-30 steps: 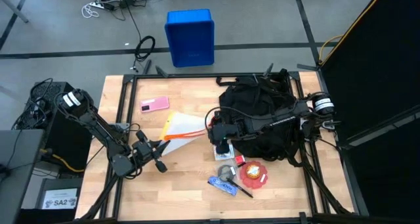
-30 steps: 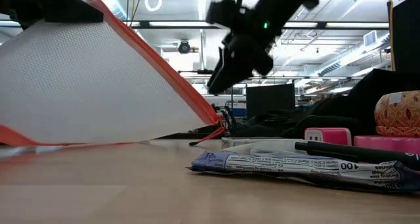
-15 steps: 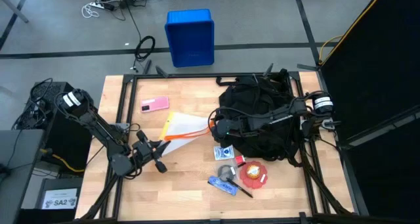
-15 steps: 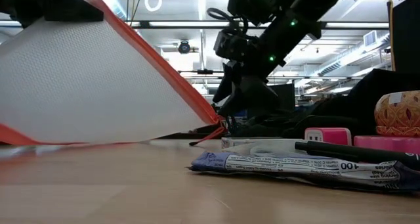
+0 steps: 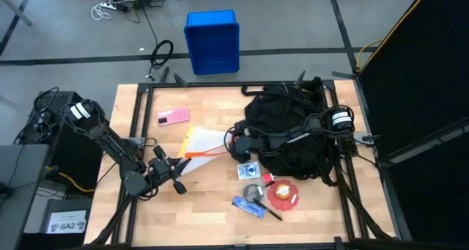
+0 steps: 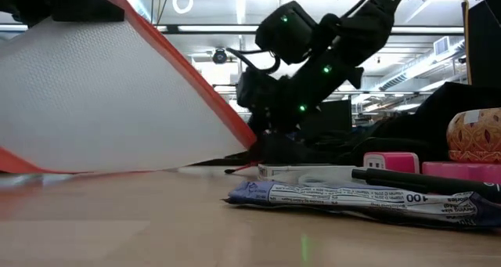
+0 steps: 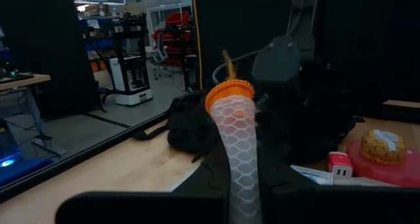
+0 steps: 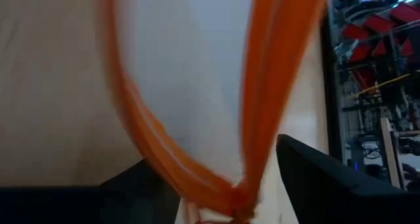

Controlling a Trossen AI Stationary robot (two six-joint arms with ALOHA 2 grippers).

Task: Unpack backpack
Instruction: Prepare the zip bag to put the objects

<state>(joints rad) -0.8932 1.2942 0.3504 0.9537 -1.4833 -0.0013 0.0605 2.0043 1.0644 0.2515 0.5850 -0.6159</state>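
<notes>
The right gripper (image 5: 233, 142) hangs low over the table at the orange corner of the white mesh pouch (image 5: 201, 141); its fingers (image 8: 308, 178) stand on either side of that corner, but whether they pinch it I cannot tell. The backpack (image 5: 289, 133) lies just behind this gripper, under its arm, on the table's (image 5: 146, 206) right half. The left gripper (image 5: 178, 166) is clenched on the pouch's opposite edge, well apart from the backpack.
</notes>
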